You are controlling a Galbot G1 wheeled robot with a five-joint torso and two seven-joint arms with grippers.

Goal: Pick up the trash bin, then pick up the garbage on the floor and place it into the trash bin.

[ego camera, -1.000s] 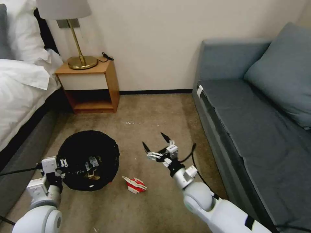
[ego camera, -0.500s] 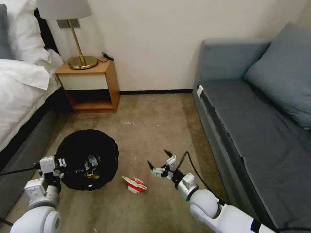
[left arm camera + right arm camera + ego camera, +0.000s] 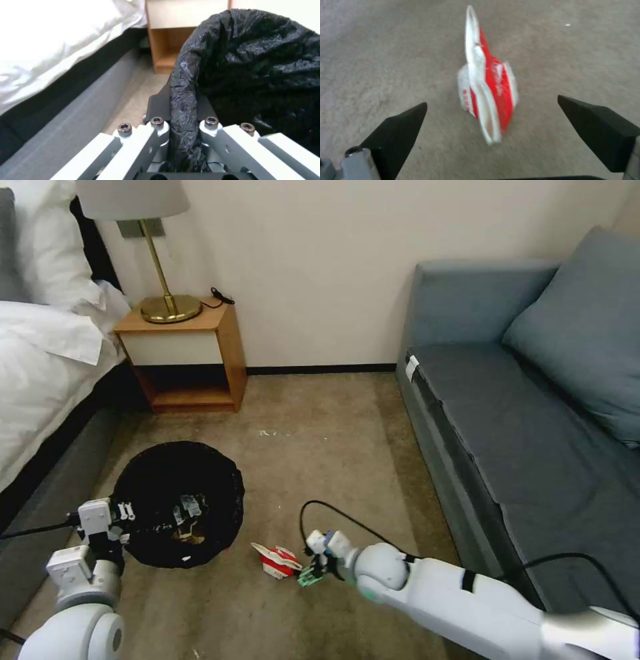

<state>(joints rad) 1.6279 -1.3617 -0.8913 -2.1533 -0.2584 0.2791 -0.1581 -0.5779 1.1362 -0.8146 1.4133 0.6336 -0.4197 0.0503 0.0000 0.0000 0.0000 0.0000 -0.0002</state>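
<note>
The trash bin [image 3: 177, 493], lined with a crinkly black bag, sits on the carpet at the left. My left gripper [image 3: 125, 513] is shut on its near rim; the left wrist view shows the bag edge [image 3: 183, 100] pinched between the fingers [image 3: 156, 123]. Some garbage lies inside the bin: a clear bottle [image 3: 188, 509] and brown scraps. A crushed red-and-white carton [image 3: 277, 561] lies on the floor to the right of the bin. My right gripper [image 3: 312, 567] is low beside it and open. In the right wrist view the carton [image 3: 488, 92] lies just ahead, between the two black fingertips [image 3: 403, 125].
A grey sofa [image 3: 533, 433] runs along the right. A wooden nightstand [image 3: 193, 353] with a brass lamp [image 3: 160, 280] stands against the back wall. The bed [image 3: 47, 367] borders the left. A black cable [image 3: 347, 517] loops over my right arm.
My right gripper has dropped to the floor and moved left, close to the carton. The left gripper has kept its hold on the bin rim.
</note>
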